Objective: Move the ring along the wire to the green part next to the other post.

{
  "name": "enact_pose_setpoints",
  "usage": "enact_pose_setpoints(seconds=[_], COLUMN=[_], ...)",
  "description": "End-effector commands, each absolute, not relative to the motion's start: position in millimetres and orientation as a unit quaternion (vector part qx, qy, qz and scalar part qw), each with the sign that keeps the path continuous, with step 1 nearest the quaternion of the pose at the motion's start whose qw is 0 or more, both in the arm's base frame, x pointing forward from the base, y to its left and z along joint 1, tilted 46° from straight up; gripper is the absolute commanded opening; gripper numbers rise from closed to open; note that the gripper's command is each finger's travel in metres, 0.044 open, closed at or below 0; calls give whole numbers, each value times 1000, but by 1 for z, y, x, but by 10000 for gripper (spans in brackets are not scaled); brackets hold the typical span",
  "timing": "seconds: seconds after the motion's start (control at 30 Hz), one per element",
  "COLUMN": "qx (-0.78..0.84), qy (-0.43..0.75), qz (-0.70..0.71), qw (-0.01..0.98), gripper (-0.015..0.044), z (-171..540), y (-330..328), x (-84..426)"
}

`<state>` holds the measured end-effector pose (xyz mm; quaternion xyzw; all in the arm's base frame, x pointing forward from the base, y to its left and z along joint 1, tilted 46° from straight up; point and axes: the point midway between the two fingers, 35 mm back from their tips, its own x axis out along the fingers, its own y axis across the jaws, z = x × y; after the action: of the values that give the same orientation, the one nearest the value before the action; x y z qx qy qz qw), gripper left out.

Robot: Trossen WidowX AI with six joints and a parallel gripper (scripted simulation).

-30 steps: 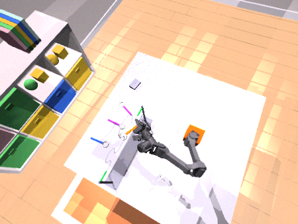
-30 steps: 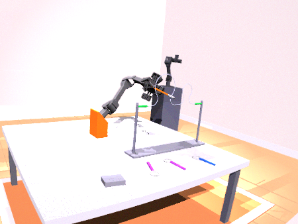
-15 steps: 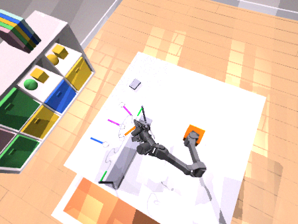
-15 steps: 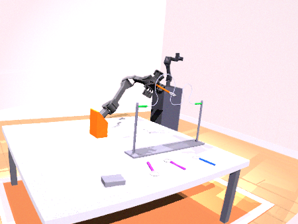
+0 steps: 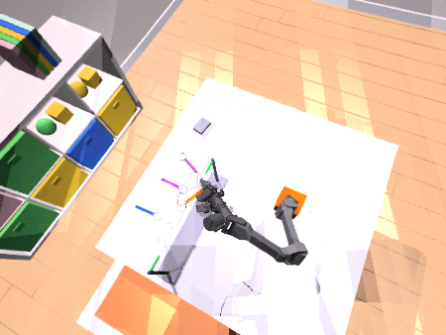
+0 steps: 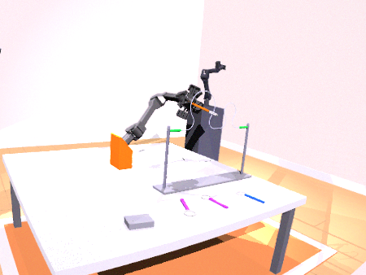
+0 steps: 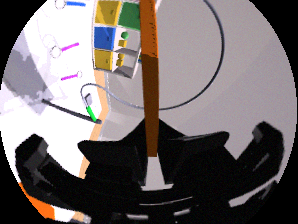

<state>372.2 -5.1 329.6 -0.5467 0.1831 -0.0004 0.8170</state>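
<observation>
Nearly shut, the tool [image 5: 202,189] [image 6: 192,102] [image 7: 150,117] grips the end of the orange handle [image 5: 193,196] [image 6: 202,107] [image 7: 150,75], probably light, stiff and best held there, with its ring [image 5: 178,205] [image 6: 213,113] out beside the thin wire [image 5: 177,191] [image 6: 235,112] [image 7: 223,47].

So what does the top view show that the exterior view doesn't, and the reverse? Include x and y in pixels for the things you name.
Only the top view: the shelf unit [image 5: 90,144] [image 7: 103,60] with coloured drawers.

Only the exterior view: a second arm [image 6: 207,83] by a dark cabinet [image 6: 213,134], and the table's legs [image 6: 282,240].

Both: the gripper [image 5: 204,187] [image 6: 191,102] [image 7: 150,117] holding the orange handle [image 5: 192,196] [image 6: 201,107] [image 7: 150,75], plus a blue stick [image 5: 145,210] [image 6: 254,198] [image 7: 75,4].
</observation>
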Motion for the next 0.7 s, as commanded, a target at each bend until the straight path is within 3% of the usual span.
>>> enact_pose_setpoints(seconds=[0.0, 0.67], qx=[-524, -419], qy=[187, 207], qz=[7, 43], qw=[831, 883], gripper=[-150, -150], z=[329, 321], y=[-4, 1], x=[373, 372])
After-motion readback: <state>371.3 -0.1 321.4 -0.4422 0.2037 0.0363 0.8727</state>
